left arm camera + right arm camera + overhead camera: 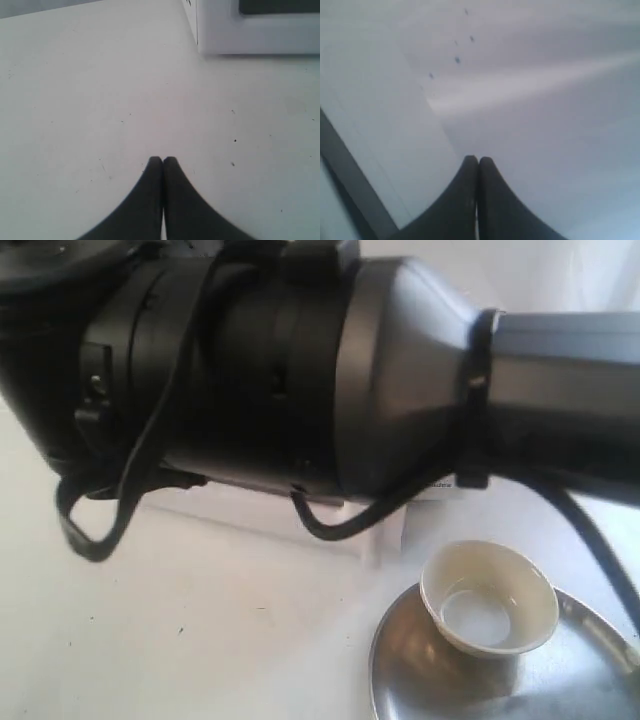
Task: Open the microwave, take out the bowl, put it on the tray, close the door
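White table: bowl on tray at five o'clock; left gripper, right gripper closed empty. Sweep low and you'll topple it.

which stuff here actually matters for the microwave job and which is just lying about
For the job:
bowl, sitting on the tray
microwave, only a corner showing
left gripper and right gripper, both shut, holding nothing

Just there:
white table
black cable hanging off the arm that blocks much of the exterior view
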`<action>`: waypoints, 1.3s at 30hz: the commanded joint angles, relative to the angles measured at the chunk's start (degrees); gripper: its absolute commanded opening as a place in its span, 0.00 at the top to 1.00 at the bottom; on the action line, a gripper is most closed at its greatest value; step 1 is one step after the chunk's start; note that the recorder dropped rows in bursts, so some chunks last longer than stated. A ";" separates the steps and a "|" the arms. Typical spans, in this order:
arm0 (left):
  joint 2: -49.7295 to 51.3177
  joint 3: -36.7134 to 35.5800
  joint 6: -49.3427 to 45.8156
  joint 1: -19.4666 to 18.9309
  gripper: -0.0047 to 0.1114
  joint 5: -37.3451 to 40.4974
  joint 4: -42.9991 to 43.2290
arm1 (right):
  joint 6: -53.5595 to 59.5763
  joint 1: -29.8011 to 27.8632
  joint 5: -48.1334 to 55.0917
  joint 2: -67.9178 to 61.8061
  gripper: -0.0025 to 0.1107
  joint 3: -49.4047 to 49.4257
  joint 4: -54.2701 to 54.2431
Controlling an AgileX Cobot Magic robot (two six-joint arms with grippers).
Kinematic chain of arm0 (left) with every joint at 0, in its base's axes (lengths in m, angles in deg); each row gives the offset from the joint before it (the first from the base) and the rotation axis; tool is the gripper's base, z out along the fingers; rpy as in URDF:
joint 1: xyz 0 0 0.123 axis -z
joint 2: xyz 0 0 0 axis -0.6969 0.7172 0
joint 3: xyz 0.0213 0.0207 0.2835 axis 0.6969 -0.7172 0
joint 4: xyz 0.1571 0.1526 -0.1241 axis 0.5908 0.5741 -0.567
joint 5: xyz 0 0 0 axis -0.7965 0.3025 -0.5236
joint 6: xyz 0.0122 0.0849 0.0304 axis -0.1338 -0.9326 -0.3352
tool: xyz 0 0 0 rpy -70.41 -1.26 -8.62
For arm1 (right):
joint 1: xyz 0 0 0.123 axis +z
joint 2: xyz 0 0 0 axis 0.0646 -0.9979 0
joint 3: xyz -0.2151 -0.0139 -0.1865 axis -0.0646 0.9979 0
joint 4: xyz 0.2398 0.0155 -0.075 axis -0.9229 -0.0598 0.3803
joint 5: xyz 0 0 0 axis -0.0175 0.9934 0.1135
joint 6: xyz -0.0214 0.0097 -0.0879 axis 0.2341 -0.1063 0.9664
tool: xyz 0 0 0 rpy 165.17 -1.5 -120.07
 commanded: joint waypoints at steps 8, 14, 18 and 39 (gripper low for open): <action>-0.12 0.14 0.14 0.25 0.96 -0.03 -0.30 | 5.03 -4.48 8.85 -4.53 0.98 0.09 -2.32; -0.12 0.14 0.14 0.25 0.96 -0.03 -0.30 | 0.41 -9.44 8.85 -4.37 0.98 4.59 -6.21; -0.12 0.14 0.14 0.25 0.96 -0.03 -0.30 | -16.54 -12.16 8.85 3.12 0.98 13.94 -6.26; -0.12 0.14 0.14 0.25 0.96 -0.03 -0.30 | -65.27 -12.18 -45.88 63.08 0.98 65.79 -5.32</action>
